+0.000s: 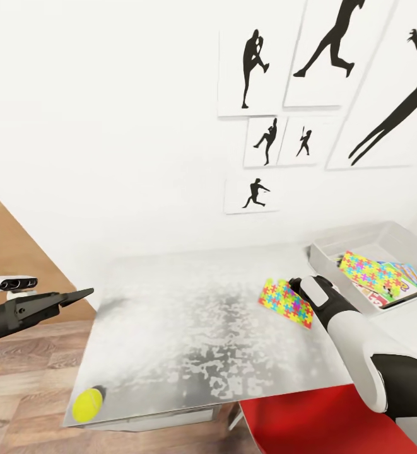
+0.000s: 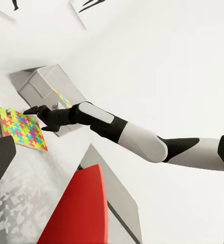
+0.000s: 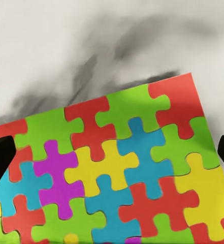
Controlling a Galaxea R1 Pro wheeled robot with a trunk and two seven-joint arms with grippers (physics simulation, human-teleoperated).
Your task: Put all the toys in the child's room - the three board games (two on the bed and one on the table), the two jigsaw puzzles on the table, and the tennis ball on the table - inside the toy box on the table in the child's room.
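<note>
My right arm (image 1: 366, 353) wears smooth white shells broken by black bands, tapering to a black wrist and black gripper (image 1: 294, 285). My left arm (image 1: 9, 313) is black and angular, with a small white camera module (image 1: 11, 284) on top.

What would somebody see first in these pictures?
Probably the flat jigsaw puzzle of bright interlocking pieces near the right edge of the shiny grey table top, with the right gripper at it. Next, the yellow-green tennis ball at the table's near left corner, and the black silhouette pictures on the white wall.

No text, label or number can be read on anything here.
</note>
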